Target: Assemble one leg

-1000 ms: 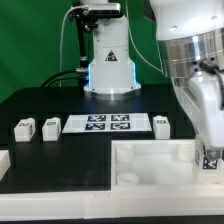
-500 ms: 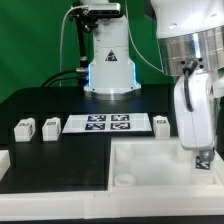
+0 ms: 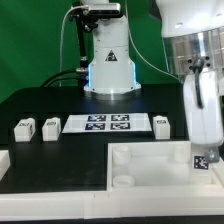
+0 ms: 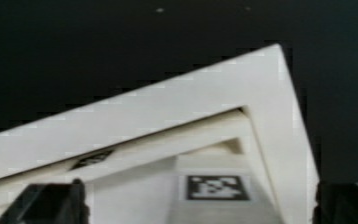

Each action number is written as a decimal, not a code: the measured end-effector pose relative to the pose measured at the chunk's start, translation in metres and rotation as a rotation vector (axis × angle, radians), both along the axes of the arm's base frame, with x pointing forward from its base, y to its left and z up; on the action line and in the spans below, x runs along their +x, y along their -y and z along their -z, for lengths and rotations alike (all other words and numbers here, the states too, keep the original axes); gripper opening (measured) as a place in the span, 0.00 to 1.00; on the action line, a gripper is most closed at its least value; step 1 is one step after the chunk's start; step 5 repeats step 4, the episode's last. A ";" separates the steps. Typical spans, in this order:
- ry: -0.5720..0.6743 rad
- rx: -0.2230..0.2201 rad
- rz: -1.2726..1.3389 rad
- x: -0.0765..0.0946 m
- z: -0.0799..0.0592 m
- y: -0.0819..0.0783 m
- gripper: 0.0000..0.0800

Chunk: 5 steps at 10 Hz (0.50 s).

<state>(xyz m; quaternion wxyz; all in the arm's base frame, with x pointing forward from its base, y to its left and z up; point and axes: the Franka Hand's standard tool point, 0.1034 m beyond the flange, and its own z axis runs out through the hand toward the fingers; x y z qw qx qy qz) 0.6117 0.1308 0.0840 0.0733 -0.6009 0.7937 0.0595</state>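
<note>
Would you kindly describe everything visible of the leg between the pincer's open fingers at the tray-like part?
The leg is a small white post, plastic by its look, with a square black-and-white marker tag on one face. It stands upright, between the pincer's open fingers, at the near corner of the large white tray-like part on the exterior view's right. Whether its base touches the tray cannot be told.

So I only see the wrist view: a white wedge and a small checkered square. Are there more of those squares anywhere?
Observer: Yes. That square is on the leg between the fingers. The exterior view shows three more legs lying loose, two on its left.
Operator: And the third?
Observer: It lies just past the marker board, on that view's right.
Operator: What's the wedge?
Observer: One corner of the white frame around a large white tray.
</note>
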 end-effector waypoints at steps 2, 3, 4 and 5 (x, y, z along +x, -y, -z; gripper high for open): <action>0.019 0.007 -0.010 -0.004 -0.020 -0.002 0.81; 0.014 0.006 -0.012 -0.005 -0.016 -0.002 0.81; 0.012 0.005 -0.014 -0.005 -0.015 -0.002 0.81; 0.012 0.005 -0.014 -0.005 -0.015 -0.002 0.81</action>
